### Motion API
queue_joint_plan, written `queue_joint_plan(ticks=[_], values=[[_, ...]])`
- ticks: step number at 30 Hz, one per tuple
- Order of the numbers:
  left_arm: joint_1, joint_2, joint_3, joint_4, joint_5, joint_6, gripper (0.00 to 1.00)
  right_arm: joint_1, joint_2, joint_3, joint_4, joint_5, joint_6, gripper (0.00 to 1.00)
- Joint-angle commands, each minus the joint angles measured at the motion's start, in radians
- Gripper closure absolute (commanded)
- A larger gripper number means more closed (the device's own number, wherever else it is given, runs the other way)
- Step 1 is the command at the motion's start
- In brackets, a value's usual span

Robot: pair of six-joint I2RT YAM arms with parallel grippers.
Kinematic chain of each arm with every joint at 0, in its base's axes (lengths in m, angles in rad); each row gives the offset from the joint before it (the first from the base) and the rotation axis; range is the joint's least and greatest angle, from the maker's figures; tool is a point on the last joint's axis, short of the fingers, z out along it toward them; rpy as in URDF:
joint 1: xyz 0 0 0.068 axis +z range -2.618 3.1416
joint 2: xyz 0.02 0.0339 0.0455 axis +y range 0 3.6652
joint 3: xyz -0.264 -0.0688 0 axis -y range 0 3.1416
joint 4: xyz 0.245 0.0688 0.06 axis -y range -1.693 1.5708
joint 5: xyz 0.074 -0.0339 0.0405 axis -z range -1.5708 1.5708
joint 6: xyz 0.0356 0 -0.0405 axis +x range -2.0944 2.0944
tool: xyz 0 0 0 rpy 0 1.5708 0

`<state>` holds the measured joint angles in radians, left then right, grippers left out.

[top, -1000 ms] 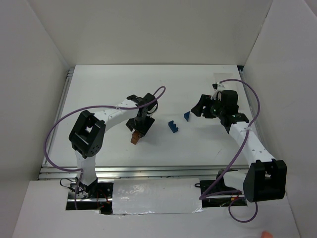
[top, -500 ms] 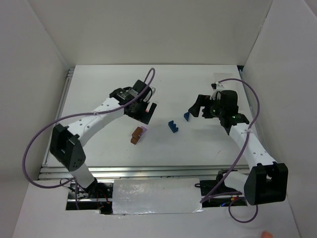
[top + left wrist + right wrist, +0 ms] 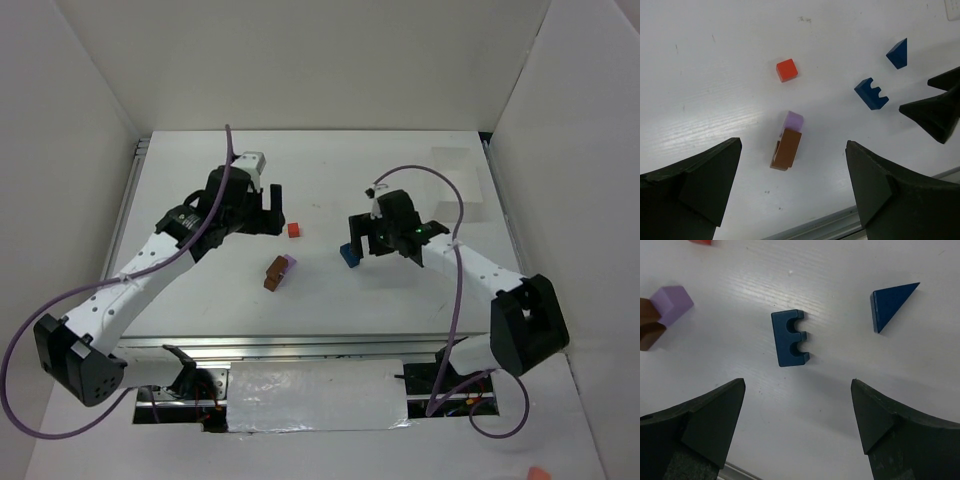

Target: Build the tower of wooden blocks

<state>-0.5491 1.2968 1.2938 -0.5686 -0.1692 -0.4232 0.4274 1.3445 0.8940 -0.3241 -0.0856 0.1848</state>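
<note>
Loose wooden blocks lie on the white table. A brown-orange block (image 3: 273, 276) lies with a pale purple cube (image 3: 289, 263) touching its far end. A red cube (image 3: 293, 229) sits behind them, and a blue notched block (image 3: 349, 254) lies to the right. My left gripper (image 3: 263, 213) is open and empty, raised behind and left of the red cube. In its wrist view (image 3: 793, 145) the brown block (image 3: 786, 149) lies far below, between the fingers. My right gripper (image 3: 364, 237) is open and empty above the blue notched block (image 3: 790, 338). A blue triangle (image 3: 888, 299) lies beside that block.
A clear plastic tray (image 3: 468, 185) shows faintly at the back right. White walls close in the table on the left, right and back. A metal rail (image 3: 300, 345) runs along the front edge.
The left arm has drawn back and up to the left, leaving the brown and purple blocks on the table and uncovering the red cube. The right gripper has moved left over the blue blocks.
</note>
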Motion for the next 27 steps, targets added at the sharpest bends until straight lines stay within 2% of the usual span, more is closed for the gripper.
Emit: queue_joint_plan(ticks=[1,5,7,9,14,24,25,27], values=[[0.029,-0.08,-0.065,0.082,0.025,-0.055,0.01,0.059,0.068,0.059,-0.027,0.153,-0.008,0.06],[0.075,-0.108,-0.123,0.098,0.06,-0.077,0.01,0.109,0.18,0.098,-0.021,0.201,-0.005,0.1],[0.083,-0.116,-0.161,0.119,0.083,-0.077,0.01,0.119,0.214,0.109,-0.021,0.204,-0.002,0.12],[0.087,-0.123,-0.185,0.139,0.092,-0.074,0.01,0.132,0.257,0.131,-0.023,0.218,0.001,0.18],[0.094,-0.129,-0.211,0.165,0.109,-0.063,0.01,0.154,0.329,0.164,-0.02,0.222,-0.002,0.23],[0.1,-0.1,-0.222,0.184,0.14,-0.06,0.01,0.159,0.39,0.177,-0.023,0.187,0.01,0.51],[0.1,-0.1,-0.222,0.187,0.149,-0.061,0.01,0.16,0.39,0.174,-0.021,0.184,0.016,0.58],[0.1,-0.094,-0.223,0.196,0.16,-0.065,0.01,0.157,0.371,0.166,-0.009,0.185,0.022,0.62]])
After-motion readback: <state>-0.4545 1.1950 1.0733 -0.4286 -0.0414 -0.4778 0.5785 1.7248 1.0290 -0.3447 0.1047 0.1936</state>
